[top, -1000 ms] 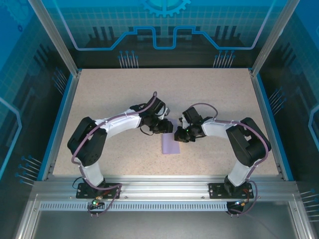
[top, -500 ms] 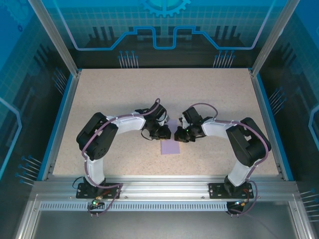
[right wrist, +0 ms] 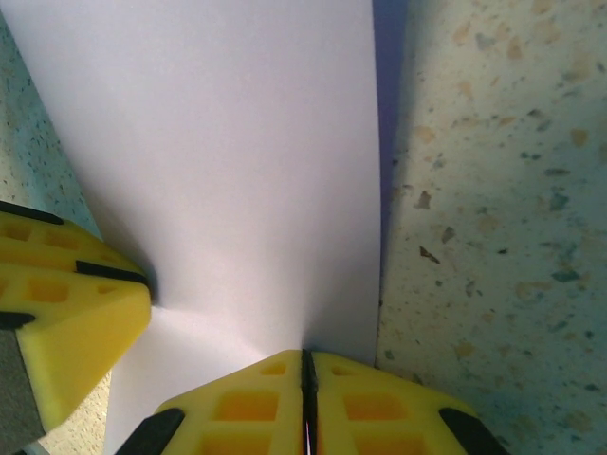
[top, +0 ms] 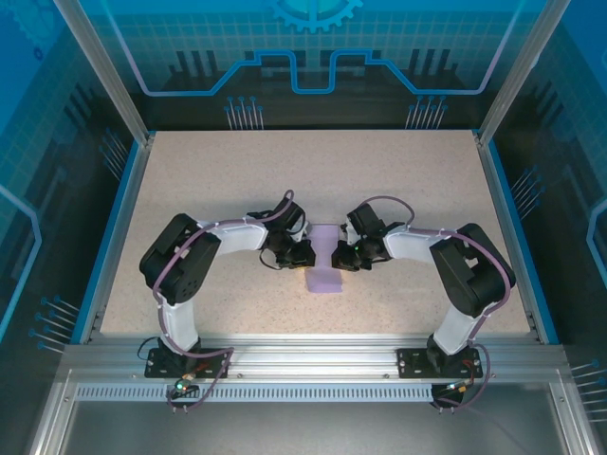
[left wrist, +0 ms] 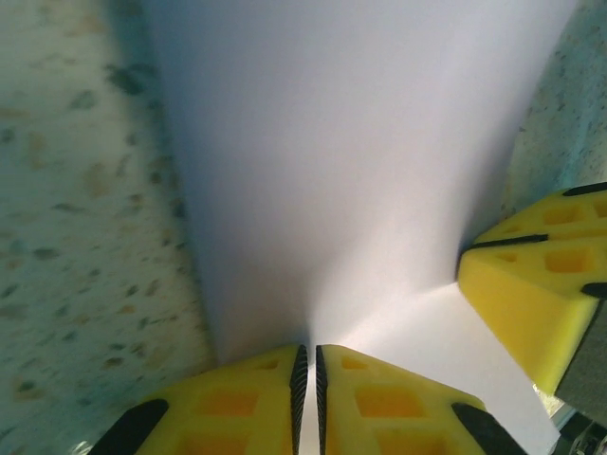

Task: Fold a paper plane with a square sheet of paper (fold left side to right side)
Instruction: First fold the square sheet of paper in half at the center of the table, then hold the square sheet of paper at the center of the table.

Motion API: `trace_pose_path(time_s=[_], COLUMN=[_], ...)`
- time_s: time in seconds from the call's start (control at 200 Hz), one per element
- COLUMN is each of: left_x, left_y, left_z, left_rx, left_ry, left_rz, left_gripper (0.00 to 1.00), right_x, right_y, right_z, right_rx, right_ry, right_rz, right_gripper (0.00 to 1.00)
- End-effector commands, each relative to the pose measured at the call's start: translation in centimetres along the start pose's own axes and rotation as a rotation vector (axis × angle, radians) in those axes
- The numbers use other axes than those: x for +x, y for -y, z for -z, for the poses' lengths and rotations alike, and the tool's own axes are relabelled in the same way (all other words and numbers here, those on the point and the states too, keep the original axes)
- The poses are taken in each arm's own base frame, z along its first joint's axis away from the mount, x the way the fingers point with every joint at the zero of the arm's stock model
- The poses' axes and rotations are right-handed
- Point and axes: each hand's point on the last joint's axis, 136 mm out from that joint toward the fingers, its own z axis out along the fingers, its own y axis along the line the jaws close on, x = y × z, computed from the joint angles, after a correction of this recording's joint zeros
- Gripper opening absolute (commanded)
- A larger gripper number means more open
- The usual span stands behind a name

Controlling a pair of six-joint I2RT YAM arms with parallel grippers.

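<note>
The square sheet of paper [top: 325,272] lies as a narrow lavender strip on the speckled table [top: 218,180], between my two grippers. My left gripper [top: 305,254] is at its left edge and my right gripper [top: 340,256] at its right edge. In the left wrist view the yellow fingers of the left gripper [left wrist: 307,349] are pinched on the edge of the paper [left wrist: 351,171], which creases up from the tips. The right gripper [right wrist: 306,354] is shut on the opposite edge of the paper [right wrist: 237,161]. Each wrist view also catches the other gripper's yellow finger touching the sheet.
Blue rails [top: 119,227] border the table on the left and right. An aluminium frame [top: 313,355] runs along the near edge, where both arm bases are bolted. Bare speckled surface stretches beyond the paper toward the back wall.
The left arm drew in and lowered its gripper onto the paper's left edge, and its jaws closed there. More of the strip's far end now shows. The right gripper stayed put.
</note>
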Motion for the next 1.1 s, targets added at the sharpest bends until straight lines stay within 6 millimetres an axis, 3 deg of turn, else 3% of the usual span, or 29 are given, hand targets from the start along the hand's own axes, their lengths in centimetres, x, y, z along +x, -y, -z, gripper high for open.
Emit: trace_pose_path(time_s=[0.0, 0.16, 0.36, 0.44, 0.565, 0.78, 1.095], left_x=[0.9, 0.7, -0.8, -1.1, -1.1, -1.2, 0.7], left_y=[-2.7, -2.9, 1.6, 3.1, 3.9, 3.5, 1.1], left_z=[0.9, 2.2, 4.3, 4.2, 2.6, 0.1, -1.4], left_rx=[-0.066, -0.045, 0.129, 0.185, 0.199, 0.183, 0.103], left_ry=[-0.004, 0.023, 0.104, 0.101, 0.065, 0.028, -0.031], left_rz=[0.027, 0.036, -0.032, -0.049, -0.051, -0.031, 0.026], left_gripper=[0.17, 0.16, 0.15, 0.15, 0.15, 0.15, 0.16], right_x=[4.1, 4.1, 3.8, 3.6, 3.6, 3.7, 3.3], right_y=[5.0, 5.1, 4.5, 4.4, 4.3, 4.3, 3.6], right_z=[-1.3, -1.3, -1.1, -1.0, -1.0, -1.1, -0.9], right_rx=[0.163, 0.156, 0.134, 0.134, 0.129, 0.128, 0.097], right_ry=[-0.132, -0.130, -0.117, -0.114, -0.114, -0.119, -0.101], right_rz=[-0.077, -0.079, -0.075, -0.073, -0.072, -0.070, -0.058], right_gripper=[0.10, 0.10, 0.09, 0.09, 0.09, 0.09, 0.09])
